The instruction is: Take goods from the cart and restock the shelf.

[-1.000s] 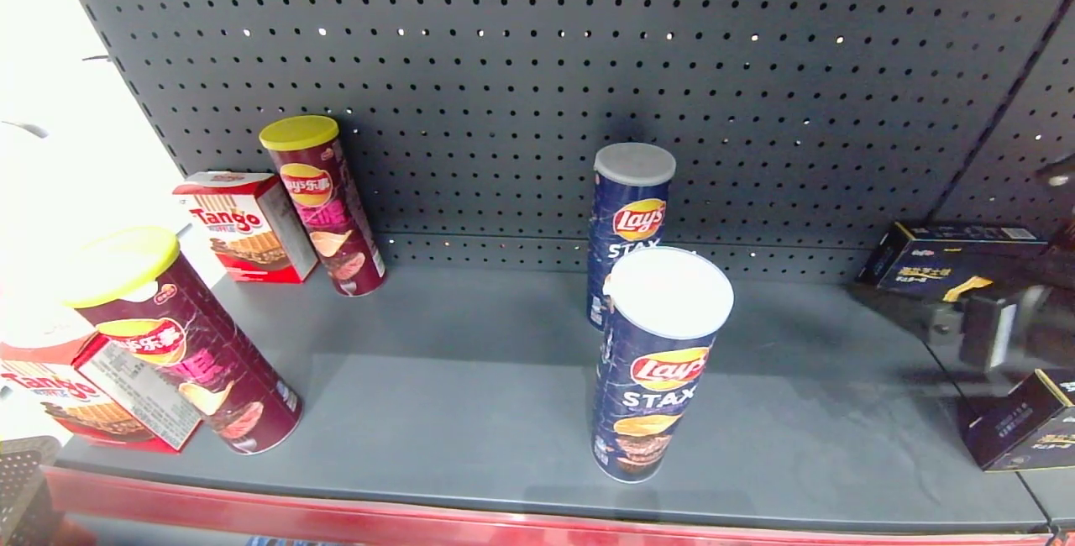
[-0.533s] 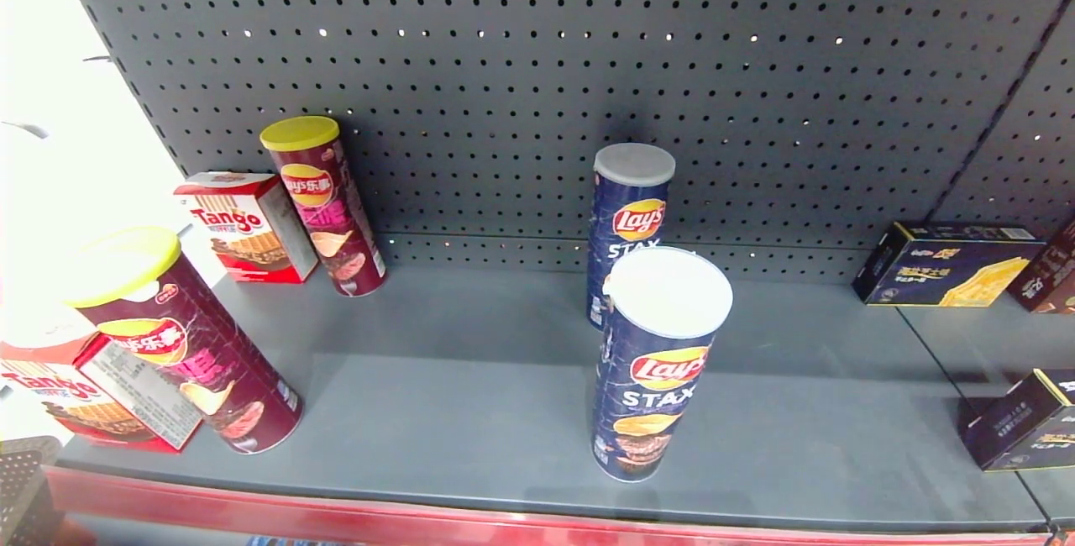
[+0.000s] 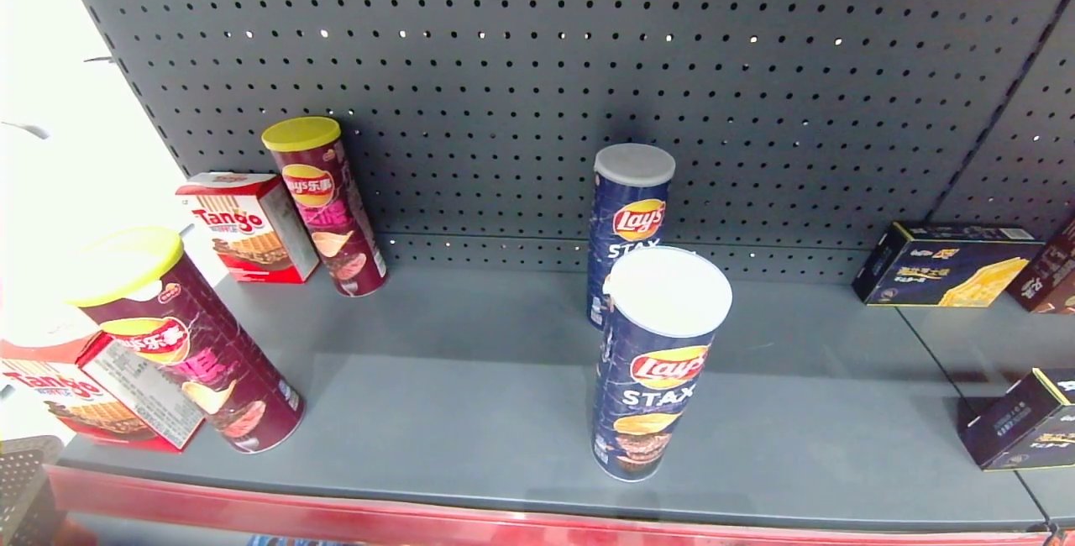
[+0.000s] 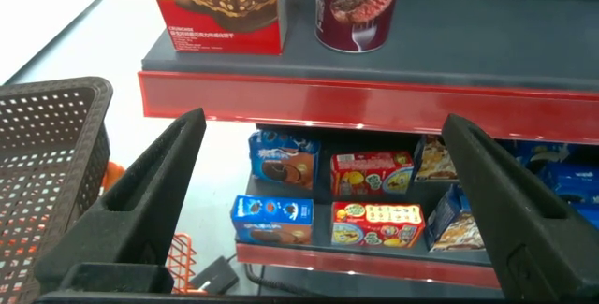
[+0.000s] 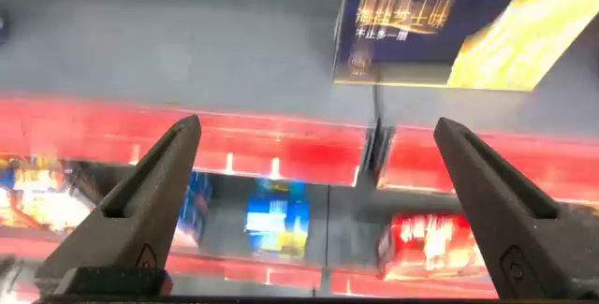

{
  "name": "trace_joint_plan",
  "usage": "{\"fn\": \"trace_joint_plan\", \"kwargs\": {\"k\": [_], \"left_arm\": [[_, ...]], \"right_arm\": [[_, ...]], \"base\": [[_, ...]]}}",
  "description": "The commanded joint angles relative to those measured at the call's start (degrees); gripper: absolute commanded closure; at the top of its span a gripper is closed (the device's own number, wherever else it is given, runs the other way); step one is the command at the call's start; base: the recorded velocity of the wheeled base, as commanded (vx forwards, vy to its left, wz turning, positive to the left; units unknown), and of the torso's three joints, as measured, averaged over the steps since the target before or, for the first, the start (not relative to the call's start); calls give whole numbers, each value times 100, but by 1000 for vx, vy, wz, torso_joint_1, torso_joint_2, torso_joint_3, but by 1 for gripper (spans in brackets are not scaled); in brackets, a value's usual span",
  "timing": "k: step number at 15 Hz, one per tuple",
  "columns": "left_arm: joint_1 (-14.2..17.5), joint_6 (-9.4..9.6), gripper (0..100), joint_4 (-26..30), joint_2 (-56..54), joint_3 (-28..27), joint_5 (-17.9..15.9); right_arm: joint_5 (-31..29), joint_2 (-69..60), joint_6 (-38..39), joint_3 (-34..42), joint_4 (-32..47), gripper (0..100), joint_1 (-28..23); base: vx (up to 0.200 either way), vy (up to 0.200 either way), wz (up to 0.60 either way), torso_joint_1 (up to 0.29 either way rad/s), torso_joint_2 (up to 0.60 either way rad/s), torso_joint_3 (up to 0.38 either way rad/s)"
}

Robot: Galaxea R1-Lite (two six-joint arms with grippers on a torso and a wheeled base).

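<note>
The left gripper (image 4: 323, 122) is seen with jaws spread wide and nothing held between them, with a black perforated basket (image 4: 47, 173) close by. The right gripper (image 5: 315, 124) is likewise wide open and empty, facing a dark box (image 5: 440, 23) laid on the shelf (image 3: 470, 395). Further along the shelf, the front blue chip can (image 3: 655, 361) is stood upright, long axis vertical, white lid upward, directly before a second blue can (image 3: 628, 227), also upright.

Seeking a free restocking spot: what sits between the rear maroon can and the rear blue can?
Nothing: the head view shows bare shelf between the rear maroon can and the rear blue can.
</note>
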Motion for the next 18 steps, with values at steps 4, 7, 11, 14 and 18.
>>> {"fn": "trace_joint_plan", "kwargs": {"k": [4,7,11,14,18], "left_arm": [[0,-28,0,-2,9,0,10],[0,-11,0,-2,9,0,-8],[0,-37,0,-11,9,0,-113],[0,-28,0,-2,9,0,-113],[0,-46,0,-11,9,0,-104]], "right_arm": [[12,-79,45,41,-16,0,-6],[30,-492,80,33,-16,0,-419],[21,-527,80,41,-16,0,-357],[118,-527,71,41,-16,0,-357],[109,-527,89,41,-16,0,-357]], "base": [[0,0,0,0,0,0],[0,0,0,0,0,0],[0,0,0,0,0,0],[0,0,0,0,0,0],[0,0,-150,1,1,-1]]}}
